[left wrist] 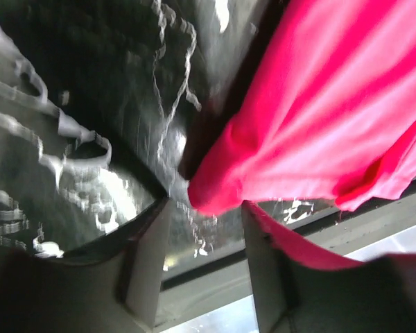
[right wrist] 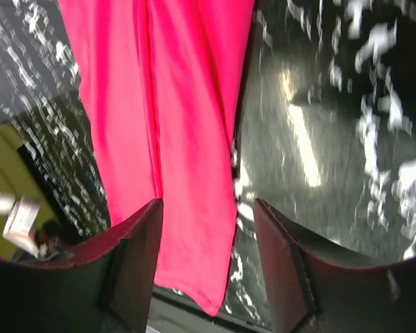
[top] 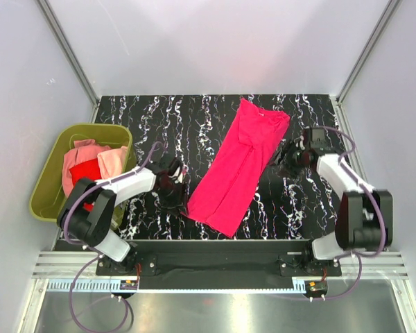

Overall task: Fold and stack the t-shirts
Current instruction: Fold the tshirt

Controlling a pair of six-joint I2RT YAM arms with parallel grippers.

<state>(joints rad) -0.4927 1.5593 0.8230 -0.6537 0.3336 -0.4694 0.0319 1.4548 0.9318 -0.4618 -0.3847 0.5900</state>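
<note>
Left gripper (top: 173,184) beside magenta t-shirt (top: 239,170); long axis near-left to far-right.

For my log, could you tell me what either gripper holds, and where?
Nothing: left gripper and right gripper stand open, the magenta t-shirt unclamped.

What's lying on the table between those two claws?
The magenta t-shirt lies stretched out between the left gripper and right gripper; the top view shows it.

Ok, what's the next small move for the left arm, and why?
Probably ease the left end effector forward and close on the near corner of the magenta shirt: the jaws stand open and empty, with that corner just ahead of the gap.
</note>
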